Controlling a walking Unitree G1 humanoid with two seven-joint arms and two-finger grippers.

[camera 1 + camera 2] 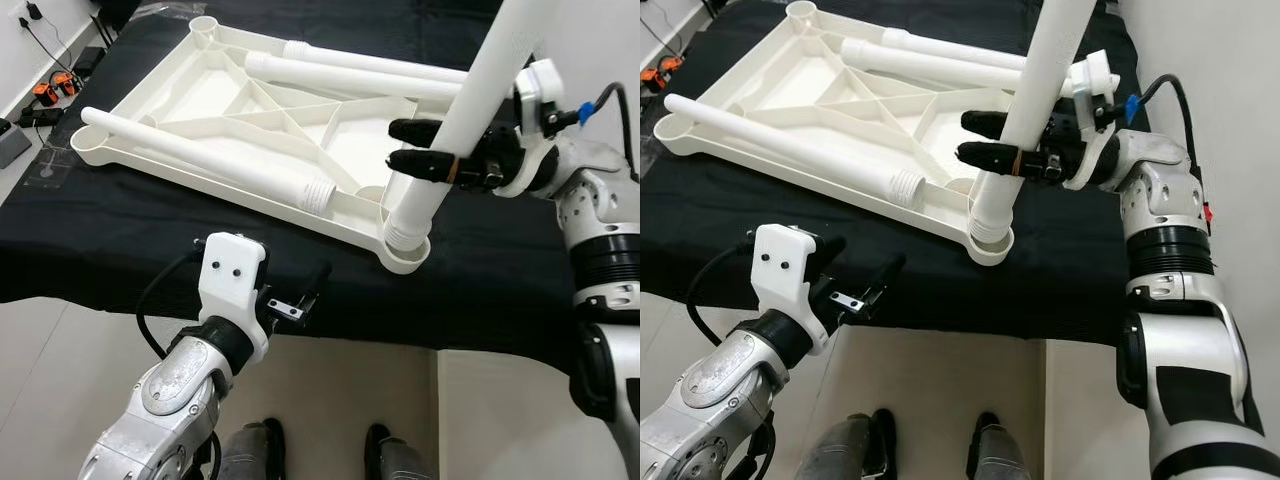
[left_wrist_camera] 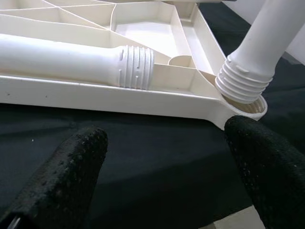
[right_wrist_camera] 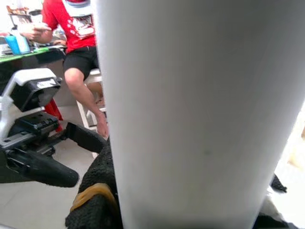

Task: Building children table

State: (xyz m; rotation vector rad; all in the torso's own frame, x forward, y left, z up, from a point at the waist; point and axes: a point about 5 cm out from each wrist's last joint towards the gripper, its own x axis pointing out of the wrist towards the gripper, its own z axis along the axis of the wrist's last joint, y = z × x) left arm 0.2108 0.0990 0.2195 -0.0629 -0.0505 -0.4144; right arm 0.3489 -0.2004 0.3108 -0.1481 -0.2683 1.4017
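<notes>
The right gripper (image 1: 418, 147) is clamped on a white leg (image 1: 462, 120), with one black finger (image 1: 422, 130) on each side of the tube. The leg stands almost upright, tilted a little away from the robot at its top. Its threaded end sits in the corner socket (image 1: 405, 250) of the tabletop (image 1: 200, 100), at the corner nearest to the robot's right side. In the left wrist view the threads are visible above the rim of the socket, so the leg is not fully down in it.

The left gripper (image 1: 298, 297) hangs free just in front of the near edge of the tabletop, to the left of the socket. Its fingers (image 2: 71, 167) are spread apart and hold nothing.

The tabletop lies upside down, ribs facing up, on a black cloth (image 1: 120, 240). A second leg (image 1: 200, 155) lies on the tabletop along its near edge, with its threaded end pointing toward the socket. Two more legs (image 1: 350, 75) lie side by side along the far edge of the tabletop.

Beyond the left end of the tabletop, cables and chargers (image 1: 50, 95) lie on the floor. In the right wrist view a person (image 3: 78, 43) in a red shirt sits on a stool behind the leg.
</notes>
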